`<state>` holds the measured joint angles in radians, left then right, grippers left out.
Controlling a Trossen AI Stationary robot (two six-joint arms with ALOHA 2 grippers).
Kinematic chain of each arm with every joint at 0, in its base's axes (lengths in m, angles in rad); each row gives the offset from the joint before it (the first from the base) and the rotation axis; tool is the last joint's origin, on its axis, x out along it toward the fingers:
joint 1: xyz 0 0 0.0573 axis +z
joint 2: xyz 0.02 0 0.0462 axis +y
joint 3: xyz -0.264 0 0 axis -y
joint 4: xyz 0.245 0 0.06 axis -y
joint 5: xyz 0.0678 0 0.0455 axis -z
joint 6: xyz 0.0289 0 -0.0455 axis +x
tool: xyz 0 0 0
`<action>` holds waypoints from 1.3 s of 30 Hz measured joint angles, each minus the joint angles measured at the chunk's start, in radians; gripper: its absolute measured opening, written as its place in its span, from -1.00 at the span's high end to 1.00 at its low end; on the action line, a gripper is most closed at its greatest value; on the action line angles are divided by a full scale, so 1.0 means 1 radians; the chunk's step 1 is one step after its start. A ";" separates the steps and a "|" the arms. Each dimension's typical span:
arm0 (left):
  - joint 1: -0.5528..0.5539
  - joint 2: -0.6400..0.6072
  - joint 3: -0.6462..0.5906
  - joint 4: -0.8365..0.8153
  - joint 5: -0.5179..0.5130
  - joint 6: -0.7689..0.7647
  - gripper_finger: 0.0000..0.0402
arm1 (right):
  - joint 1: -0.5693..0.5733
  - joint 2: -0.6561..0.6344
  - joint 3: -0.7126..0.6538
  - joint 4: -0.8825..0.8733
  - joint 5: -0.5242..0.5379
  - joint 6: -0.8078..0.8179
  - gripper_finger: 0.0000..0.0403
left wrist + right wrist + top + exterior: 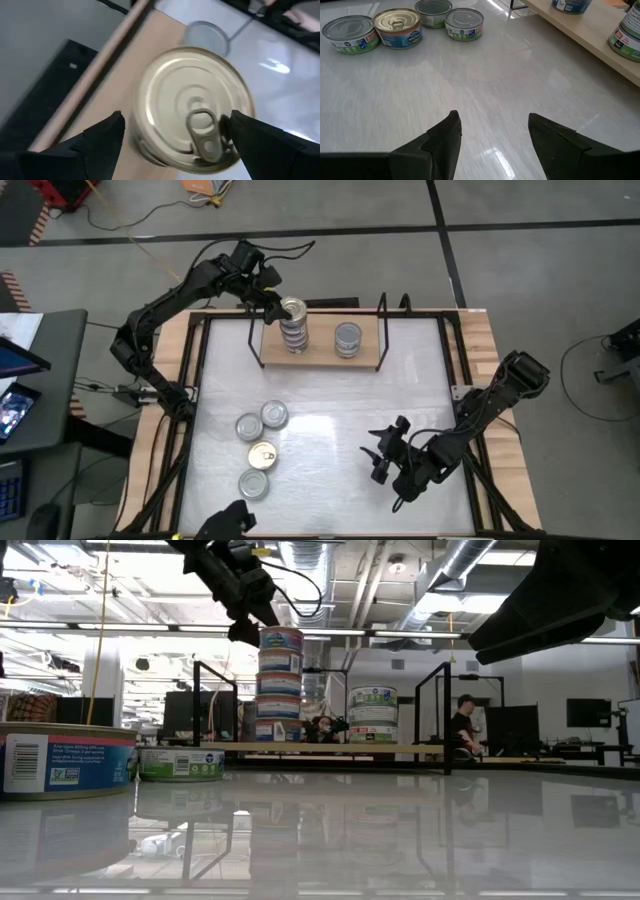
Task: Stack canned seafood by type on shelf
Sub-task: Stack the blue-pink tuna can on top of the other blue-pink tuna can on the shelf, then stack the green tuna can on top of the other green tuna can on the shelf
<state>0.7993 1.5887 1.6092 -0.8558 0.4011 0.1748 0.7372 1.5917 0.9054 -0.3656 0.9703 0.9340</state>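
Two stacks of flat round metal tins are being carried by the low light-wood shelf (320, 352) with black wire frames at its ends: a tall stack (293, 330) topped by a gold pull-tab lid (192, 107), and a shorter stack (347, 338) topped in silver-grey. The left gripper (268, 302) is being held at the top of the tall stack, its dark fingers (90, 145) spread just above the gold-topped tin; a fingertip is showing across the lid's rim, and the jaws are standing open over it rather than clamped. In the low view the tall stack (280, 685) is being seen as five tins high, with the left gripper (240, 595) just beside its top. The right gripper (385, 452) is being held low over the white tabletop (330, 480), its fingers (440, 142) parted with nothing between them. Well ahead of those open jaws, four loose tins are lying together on the table: three silver-topped (464, 22) and one gold-topped (397, 26).
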 joint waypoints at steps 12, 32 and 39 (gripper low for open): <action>-0.012 -0.148 -0.002 0.089 -0.080 0.019 -0.71 | 0.000 0.000 0.000 0.000 0.000 0.000 -0.29; -0.750 -0.403 -0.367 -0.046 -0.443 -0.081 -0.64 | 0.000 0.000 0.000 0.005 0.017 -0.005 -0.29; -0.919 -0.402 -0.560 0.014 -0.499 -0.248 -0.64 | -0.032 0.000 0.000 0.069 0.035 -0.130 -0.29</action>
<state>-0.1197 1.1862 1.0494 -0.8414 -0.0982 -0.0735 0.7054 1.5917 0.9051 -0.2966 1.0058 0.8040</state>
